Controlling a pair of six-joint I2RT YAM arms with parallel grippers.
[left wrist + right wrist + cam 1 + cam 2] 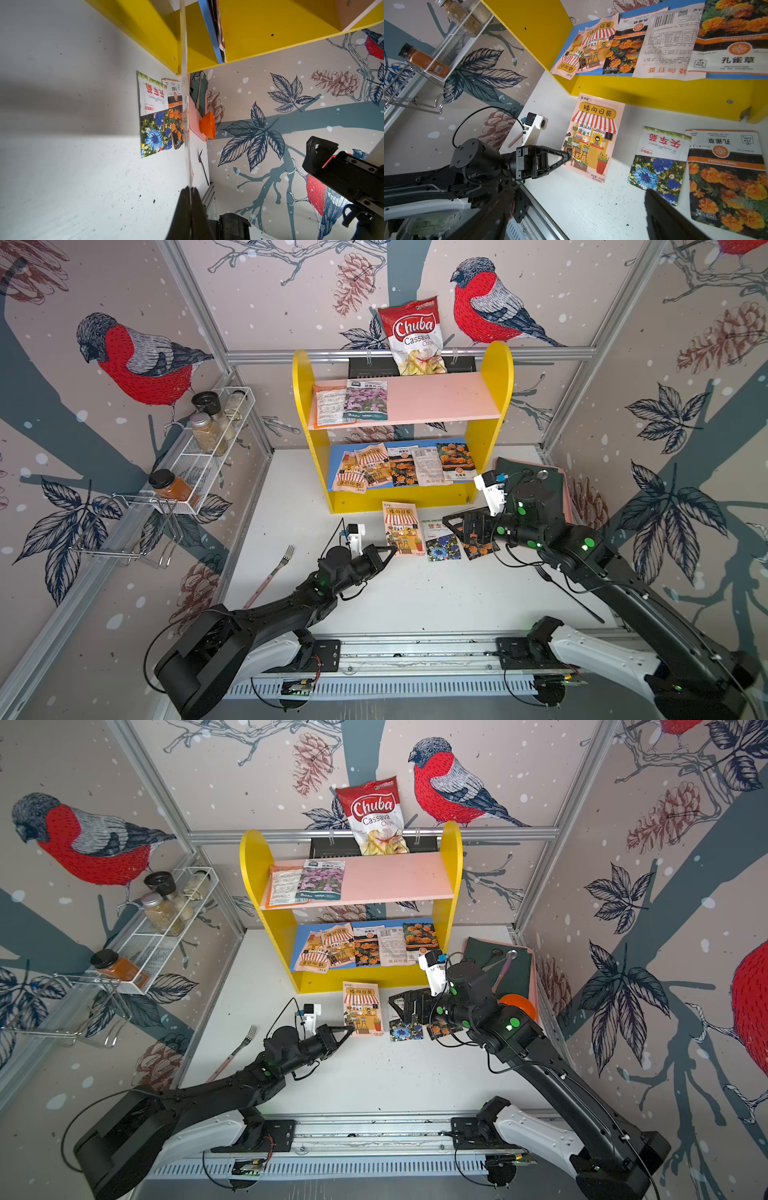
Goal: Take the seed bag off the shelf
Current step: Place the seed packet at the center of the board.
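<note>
The shelf (pixel 496 377) has yellow sides. Two seed bags lie on its pink upper board (pixel 440 400) and several on the blue lower board (pixel 591 72). Above the table in front, my left gripper (pixel 391 552) (pixel 568 156) is shut on the near edge of a pink seed bag (pixel 402 531) (pixel 593 137) with a striped shop picture. The bag is held up, well above the table. It shows edge-on in the left wrist view (pixel 186 116). My right gripper (pixel 461 529) (pixel 579 214) is open, above a blue-flower bag (pixel 658 162) and a marigold bag (pixel 724 176).
A Chuba chips bag (pixel 411 335) stands behind the shelf top. A white wire rack (pixel 199 464) with spice jars hangs on the left wall. A pink-handled fork (pixel 270 576) lies at table left. A pink tray (pixel 534 986) with green cloth and an orange bowl (pixel 517 1004) sits right.
</note>
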